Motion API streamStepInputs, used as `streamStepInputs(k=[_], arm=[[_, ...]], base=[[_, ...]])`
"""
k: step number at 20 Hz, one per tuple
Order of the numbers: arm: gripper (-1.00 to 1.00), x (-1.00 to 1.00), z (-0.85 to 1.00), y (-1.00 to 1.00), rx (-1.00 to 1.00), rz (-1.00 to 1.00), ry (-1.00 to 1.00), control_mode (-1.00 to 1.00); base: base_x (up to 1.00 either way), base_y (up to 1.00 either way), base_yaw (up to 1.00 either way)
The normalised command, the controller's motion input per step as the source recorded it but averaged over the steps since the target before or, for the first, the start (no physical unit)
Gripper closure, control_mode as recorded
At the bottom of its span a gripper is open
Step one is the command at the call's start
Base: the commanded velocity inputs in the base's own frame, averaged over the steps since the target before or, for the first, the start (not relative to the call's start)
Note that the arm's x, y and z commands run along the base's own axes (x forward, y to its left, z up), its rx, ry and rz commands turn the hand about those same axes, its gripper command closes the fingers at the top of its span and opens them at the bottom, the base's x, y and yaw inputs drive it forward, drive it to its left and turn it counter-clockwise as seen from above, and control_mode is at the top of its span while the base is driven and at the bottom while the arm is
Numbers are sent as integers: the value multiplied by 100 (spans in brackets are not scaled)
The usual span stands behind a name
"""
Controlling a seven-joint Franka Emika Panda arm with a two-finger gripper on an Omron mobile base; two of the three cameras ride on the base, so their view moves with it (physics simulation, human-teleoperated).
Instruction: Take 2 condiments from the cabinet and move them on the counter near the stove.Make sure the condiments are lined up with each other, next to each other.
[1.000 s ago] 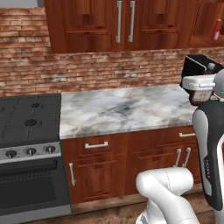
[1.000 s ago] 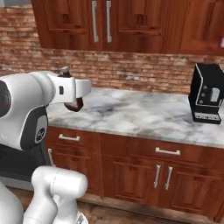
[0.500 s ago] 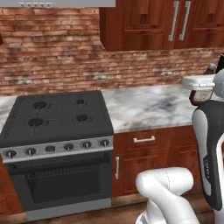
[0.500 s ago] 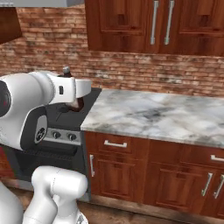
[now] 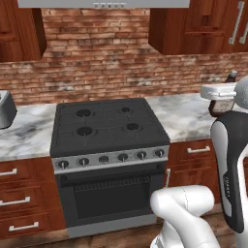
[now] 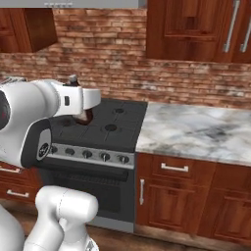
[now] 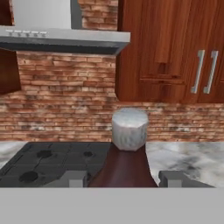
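Gripping upright dark maroon glass bottle (image 7: 124,164) in narrowly parted tool (image 7: 124,178); veined white-grey marble surface (image 7: 188,159) lying ahead, right of tool.

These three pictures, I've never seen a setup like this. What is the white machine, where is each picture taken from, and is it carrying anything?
It is a white robot arm on a driving base in a rendered kitchen. Two cameras sit behind the arm, left and right; a third looks along the hand. The gripper is shut on a dark maroon bottle with a grey cap, also seen at the right edge of the left picture and under the arm in the right picture. Ahead is a black stove set between stretches of marble counter, with wood cabinets above. No second bottle stands on the counter yet.
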Motion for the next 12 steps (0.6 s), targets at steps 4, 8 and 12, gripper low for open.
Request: streamStepInputs(k=[4,8,12], arm=[[100,0,0,0,0,0,0,100],[100,0,0,0,0,0,0,100],[100,0,0,0,0,0,0,100]], base=[[33,53,0],[74,11,0],[81,-3,0]])
